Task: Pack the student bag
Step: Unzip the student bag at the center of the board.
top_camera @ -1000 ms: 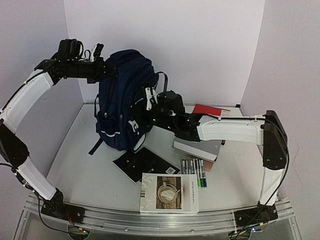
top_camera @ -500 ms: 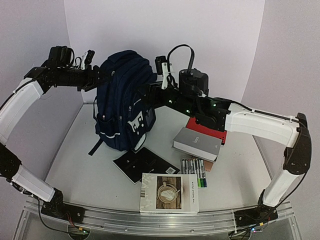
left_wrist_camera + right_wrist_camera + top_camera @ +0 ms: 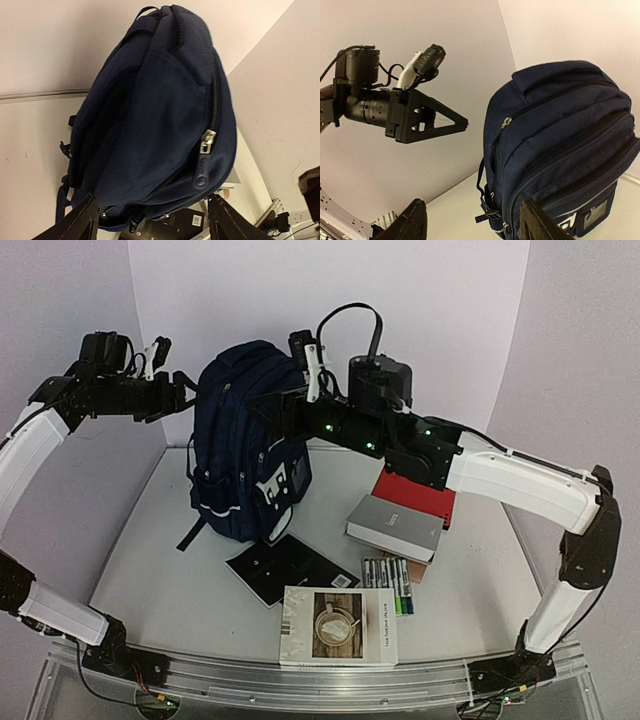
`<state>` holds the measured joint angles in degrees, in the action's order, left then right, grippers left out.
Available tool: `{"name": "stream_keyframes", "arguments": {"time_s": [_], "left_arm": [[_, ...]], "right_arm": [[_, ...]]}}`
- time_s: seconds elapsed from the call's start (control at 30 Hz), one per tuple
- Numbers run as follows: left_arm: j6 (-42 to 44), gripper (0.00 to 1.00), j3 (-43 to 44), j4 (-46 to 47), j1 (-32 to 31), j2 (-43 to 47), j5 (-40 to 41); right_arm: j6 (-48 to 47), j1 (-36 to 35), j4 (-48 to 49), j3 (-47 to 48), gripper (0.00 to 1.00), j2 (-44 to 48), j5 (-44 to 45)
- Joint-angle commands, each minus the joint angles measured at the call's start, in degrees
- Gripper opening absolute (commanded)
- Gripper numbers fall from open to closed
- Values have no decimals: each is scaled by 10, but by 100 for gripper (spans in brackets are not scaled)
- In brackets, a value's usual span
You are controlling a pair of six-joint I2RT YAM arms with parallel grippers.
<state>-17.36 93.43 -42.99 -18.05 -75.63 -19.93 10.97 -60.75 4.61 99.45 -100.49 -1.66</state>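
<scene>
The student bag (image 3: 235, 440) stands upright between the left hand (image 3: 183, 392) and right hand (image 3: 262, 410), both released.

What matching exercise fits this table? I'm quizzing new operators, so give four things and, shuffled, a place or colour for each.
1 student bag
2 red book
3 markers
4 coffee-cover book

A nearest the front, cover facing up
B just right of the black notebook
C navy, standing upright
D partly under the grey book

Pairs: 1-C, 2-D, 3-B, 4-A
</scene>
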Motion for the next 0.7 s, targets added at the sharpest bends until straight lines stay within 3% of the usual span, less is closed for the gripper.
{"name": "stream_keyframes", "arguments": {"time_s": [0.0, 0.3, 0.43, 0.57, 0.67], "left_arm": [[29, 75, -23, 26, 6, -6, 61], [70, 73, -97, 165, 7, 11, -3], [90, 66, -105, 190, 8, 6, 2], [110, 34, -124, 219, 8, 8, -33], [119, 21, -144, 239, 8, 17, -82]], "right_arm": [[-143, -14, -40, 51, 62, -36, 60], [-321, -16, -45, 110, 62, -94, 120], [-372, -16, -42, 117, 61, -105, 106], [-433, -17, -32, 112, 54, -106, 95], [-478, -17, -9, 99, 53, -102, 104]]}}
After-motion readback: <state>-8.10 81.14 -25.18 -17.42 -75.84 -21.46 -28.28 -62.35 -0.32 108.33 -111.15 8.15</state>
